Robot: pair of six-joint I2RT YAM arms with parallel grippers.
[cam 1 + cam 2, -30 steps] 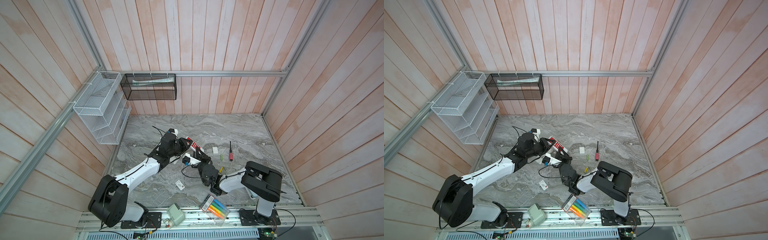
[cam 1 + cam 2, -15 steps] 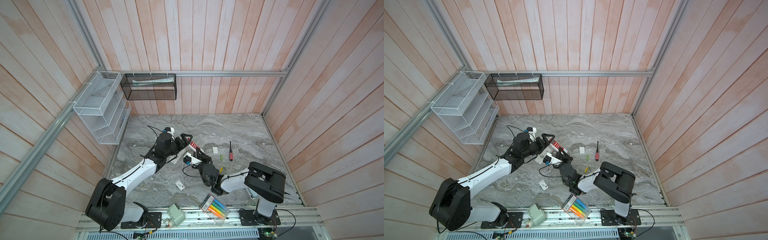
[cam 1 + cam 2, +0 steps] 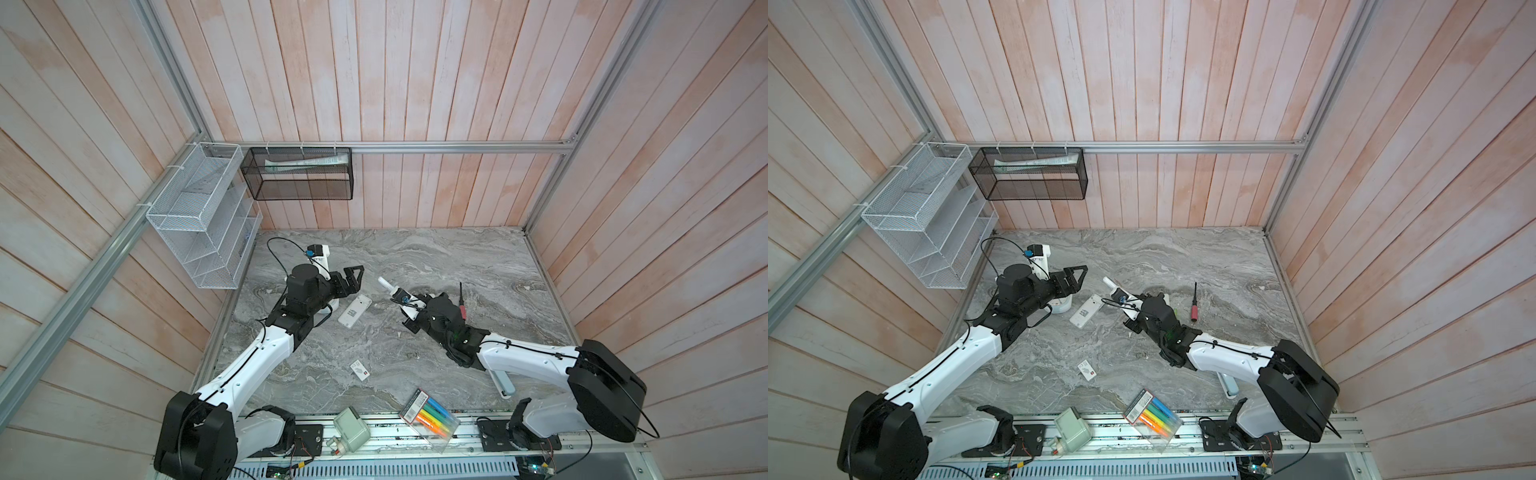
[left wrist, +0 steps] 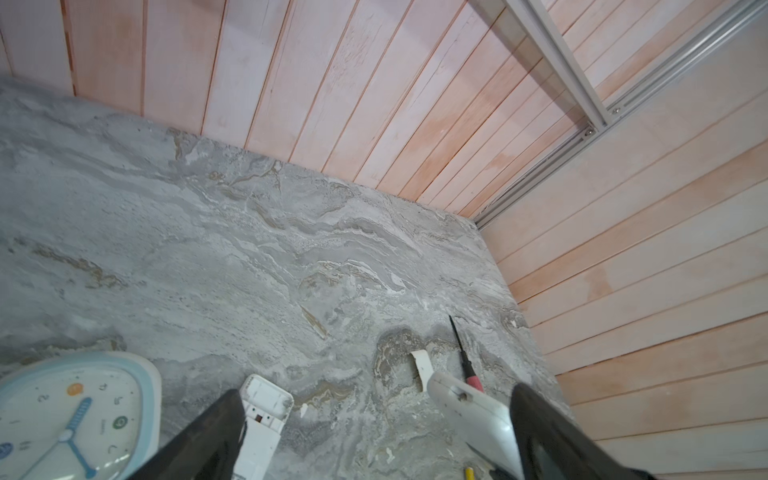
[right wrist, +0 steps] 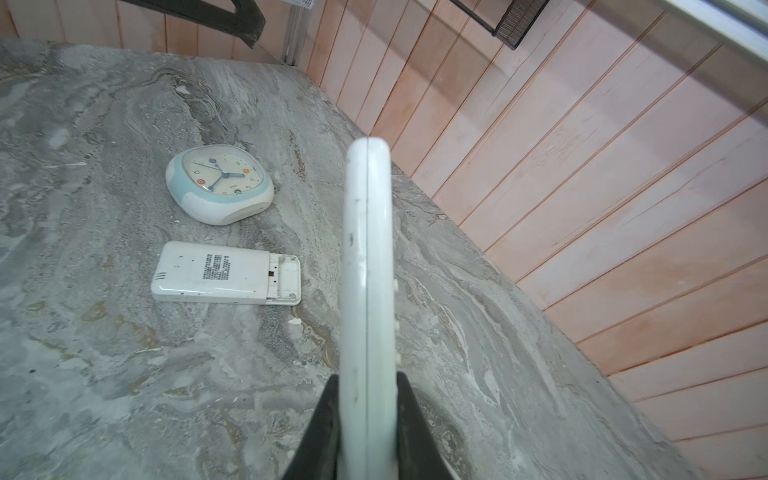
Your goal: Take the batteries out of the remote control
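Note:
My right gripper (image 5: 367, 377) (image 3: 411, 307) is shut on a white remote control (image 5: 368, 257) (image 3: 384, 284), held edge-on above the table. A second white remote (image 5: 226, 273) (image 3: 354, 311) (image 3: 1086, 309) lies back-up on the marble with its battery bay uncovered. My left gripper (image 4: 376, 392) (image 3: 351, 278) (image 3: 1077, 276) hovers open and empty to the left of the held remote, above the lying one. One yellow battery end (image 4: 468, 473) peeks out under the held remote. In both top views the batteries are hidden behind my right arm. A loose white cover (image 4: 420, 365) lies by the screwdriver.
A blue-and-white clock (image 5: 218, 185) (image 4: 70, 415) sits left of the lying remote. A red-handled screwdriver (image 3: 461, 299) (image 3: 1194, 305) lies to the right. A marker pack (image 3: 430, 417), a small card (image 3: 360, 369) and a grey box (image 3: 352, 428) are near the front edge. Wire baskets (image 3: 199, 216) hang on the walls.
My left gripper has opened, let go of the held remote and drawn back to the left. The right gripper keeps its hold, and the remote's red buttons no longer show from above.

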